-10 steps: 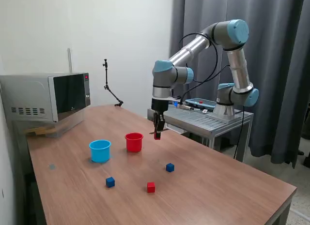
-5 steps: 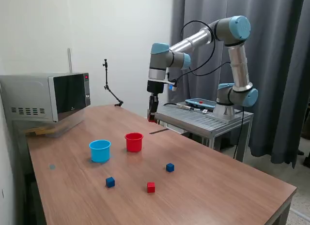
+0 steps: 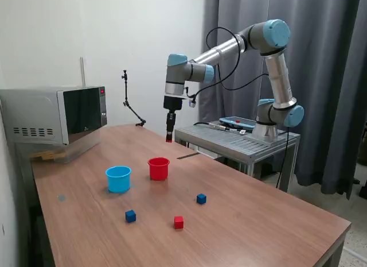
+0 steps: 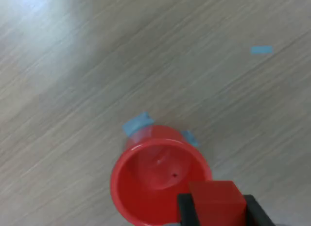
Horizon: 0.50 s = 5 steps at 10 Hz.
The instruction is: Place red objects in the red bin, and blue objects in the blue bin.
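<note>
While the microwave sits at the exterior view's left on the wooden table, the light blue cup stands to its right, near the red cup. In front of the cups lie a dark blue cube, a red cube and a second dark blue cube, all apart from each other. High above the red cup, the gripper hangs with its jaws closed on another red cube, seen in the wrist view over the red cup's rim.
</note>
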Each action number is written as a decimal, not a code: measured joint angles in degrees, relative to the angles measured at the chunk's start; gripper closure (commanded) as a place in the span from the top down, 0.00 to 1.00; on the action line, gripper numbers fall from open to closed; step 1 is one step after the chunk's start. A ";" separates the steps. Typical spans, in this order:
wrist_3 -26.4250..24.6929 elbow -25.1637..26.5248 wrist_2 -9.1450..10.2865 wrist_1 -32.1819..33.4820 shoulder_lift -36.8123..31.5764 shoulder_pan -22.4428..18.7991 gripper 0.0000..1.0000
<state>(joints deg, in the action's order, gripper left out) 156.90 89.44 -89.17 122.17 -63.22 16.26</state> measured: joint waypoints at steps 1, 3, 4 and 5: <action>1.28 -0.38 0.42 0.00 1.05 0.44 0.00; 2.64 -1.94 1.59 -0.03 3.28 1.32 0.00; 2.87 -3.05 1.88 -0.02 4.50 1.71 0.00; 2.97 -3.95 2.03 -0.01 5.59 2.21 0.00</action>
<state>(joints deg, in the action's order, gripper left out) 159.88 85.50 -87.14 122.16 -57.63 18.47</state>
